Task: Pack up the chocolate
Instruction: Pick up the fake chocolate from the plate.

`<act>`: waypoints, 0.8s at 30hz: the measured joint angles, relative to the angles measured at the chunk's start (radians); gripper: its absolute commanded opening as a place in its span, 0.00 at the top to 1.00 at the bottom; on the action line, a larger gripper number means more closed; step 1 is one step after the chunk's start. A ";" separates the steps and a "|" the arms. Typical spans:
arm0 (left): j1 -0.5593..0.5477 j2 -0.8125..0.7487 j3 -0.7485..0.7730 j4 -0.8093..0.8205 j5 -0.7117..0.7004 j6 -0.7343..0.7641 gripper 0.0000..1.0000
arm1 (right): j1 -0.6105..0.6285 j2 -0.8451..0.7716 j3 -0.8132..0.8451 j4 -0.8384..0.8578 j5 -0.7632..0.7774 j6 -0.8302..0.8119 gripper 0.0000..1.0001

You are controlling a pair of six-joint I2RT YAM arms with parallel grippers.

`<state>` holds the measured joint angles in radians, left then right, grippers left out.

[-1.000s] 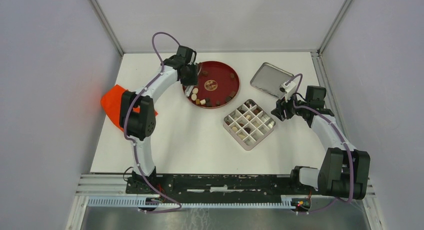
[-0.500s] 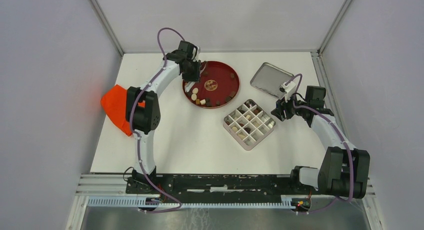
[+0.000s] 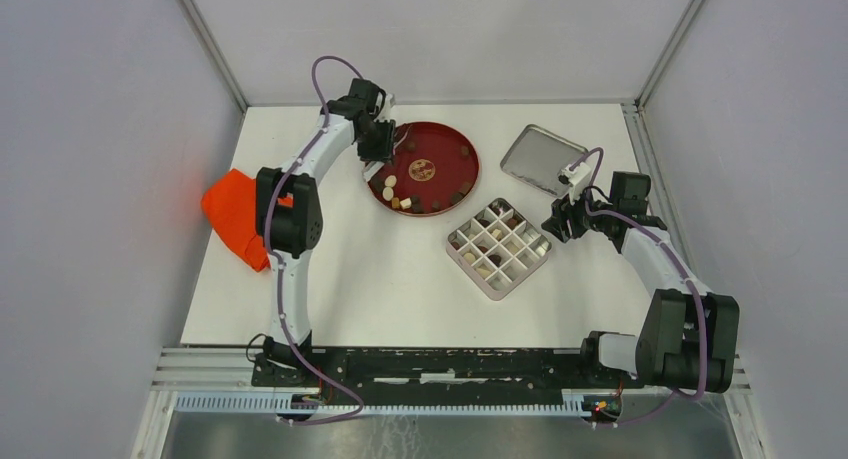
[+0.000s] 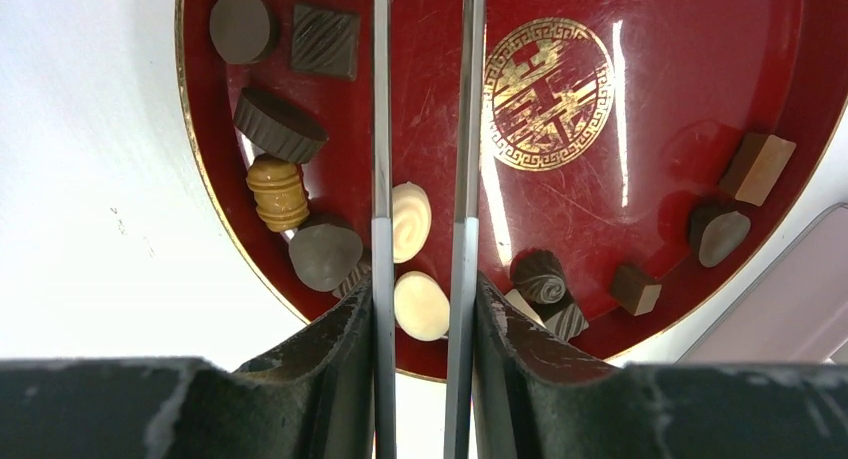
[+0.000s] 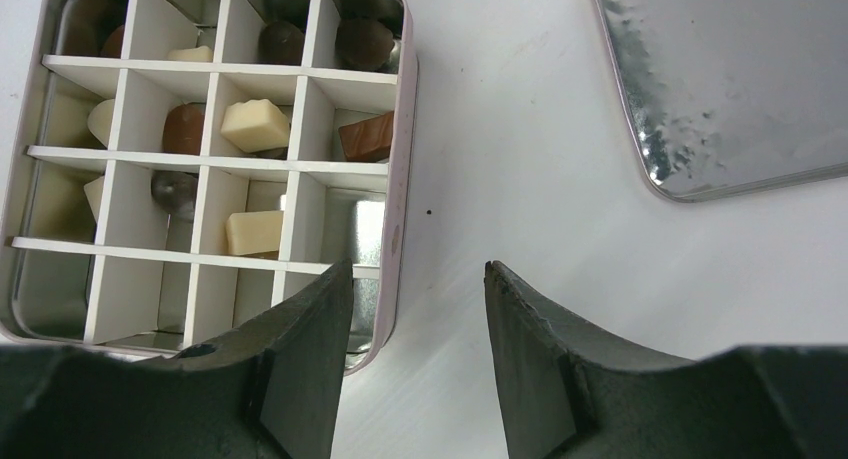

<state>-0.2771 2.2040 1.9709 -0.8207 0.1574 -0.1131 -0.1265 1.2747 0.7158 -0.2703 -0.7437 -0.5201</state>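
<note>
Chocolate (image 4: 420, 306) lies loose on the red plate (image 4: 640, 129): cream ovals, dark and lighter brown pieces, mostly along its left and front rims. My left gripper (image 4: 422, 284) is shut on metal tweezers (image 4: 380, 129), whose two blades run up over the plate with a gap between them. The blade tips are out of view. From above, the left gripper (image 3: 378, 147) hangs over the plate's (image 3: 470, 164) left rim. The divided box (image 3: 498, 247) holds several chocolate pieces (image 5: 256, 122). My right gripper (image 5: 418, 269) is open and empty beside the box's right wall (image 5: 405, 179).
A metal lid (image 3: 543, 160) lies at the back right, just beyond the right gripper (image 3: 560, 222). An orange cloth (image 3: 235, 214) sits at the table's left edge beside the left arm. White walls close in the table on three sides.
My left gripper with the tweezers has drawn back toward the far left rim of the plate. The right arm has not moved.
</note>
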 measured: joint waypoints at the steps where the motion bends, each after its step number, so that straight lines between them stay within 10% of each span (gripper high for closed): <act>1: 0.006 0.005 0.002 -0.003 0.010 0.000 0.60 | 0.000 0.000 0.000 0.000 0.000 0.000 0.43; 24: 0.046 -0.020 -0.164 -0.012 0.190 0.002 0.61 | 0.000 0.002 0.000 -0.001 -0.008 -0.001 0.43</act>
<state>-0.2314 2.1838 1.8072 -0.8330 0.3470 -0.1112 -0.1265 1.2762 0.7158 -0.2710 -0.7521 -0.5213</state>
